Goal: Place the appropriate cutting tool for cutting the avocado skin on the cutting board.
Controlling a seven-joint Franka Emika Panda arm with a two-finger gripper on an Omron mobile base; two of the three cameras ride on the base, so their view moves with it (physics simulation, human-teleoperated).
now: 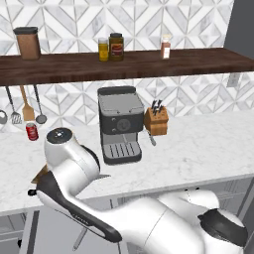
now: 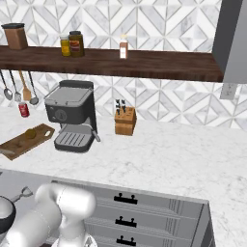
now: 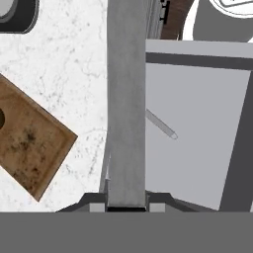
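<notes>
A: Status of the long slim black-handled knife?

B: Not placed. My tool hangs at the white marble surface edge; a knife is in its grip. The flat brown wooden cutting board carries no knife.

You're looking straight down past the desk edge. The cutting board is lying on the white marble at lower left, set at an angle, one corner pointing toward the grey blade of the held knife running top to bottom mid-frame. A slim silver blade-like sliver is showing just beside that blade; can't tell what it is. A grey cabinet face with a bar handle is sitting right of it. End effector tips are barely peeking at the bottom; the jaws are holding the knife.
</notes>
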